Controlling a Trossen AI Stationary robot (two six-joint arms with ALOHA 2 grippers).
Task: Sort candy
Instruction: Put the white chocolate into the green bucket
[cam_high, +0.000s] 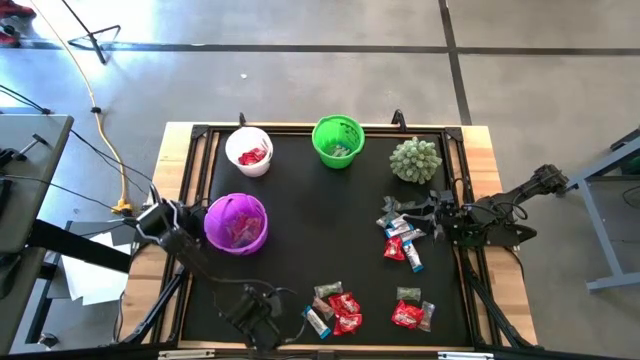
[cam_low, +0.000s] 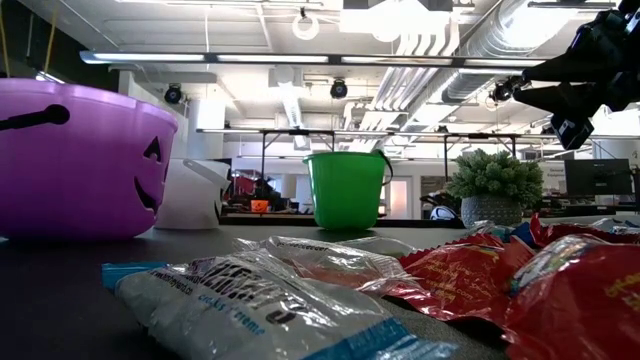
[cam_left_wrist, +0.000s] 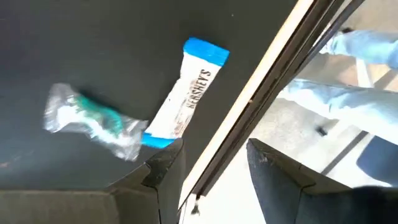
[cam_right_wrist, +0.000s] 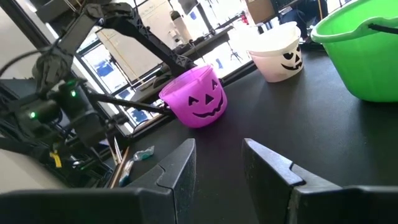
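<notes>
- High view: we see the left gripper (cam_high: 285, 322) low at the mat's (cam_high: 300, 240) near edge, just beside a cluster of candy (cam_high: 336, 308).
- Left wrist view: we see our fingers (cam_left_wrist: 163, 168) standing apart with nothing between them. One fingertip almost touches the blue end of a white Hershey's bar (cam_left_wrist: 184, 96). Beside that bar lies a clear wrapper with green print (cam_left_wrist: 93, 119). The other finger hangs past the table's edge rail (cam_left_wrist: 261, 93).
- The right gripper (cam_high: 432, 212) sits at the right side of the mat, over a second scatter of sweets (cam_high: 402, 236), with a spiky green ball (cam_high: 415, 159) just beyond it.
- Right wrist view: we see its fingers (cam_right_wrist: 177, 168) parted and empty above bare mat, pointing toward the purple bucket (cam_right_wrist: 196, 99), the white bucket (cam_right_wrist: 278, 50) and the green bucket (cam_right_wrist: 364, 50).
- Ahead of the left fingers, the red, brown and blue-white pieces are bunched; a third small group (cam_high: 412, 310) lies well apart from both grippers.
- We see red candy in the white bucket, some pieces in the purple and green ones.
- Low view: wrapped candy fills the foreground and the right gripper hangs above it.
</notes>
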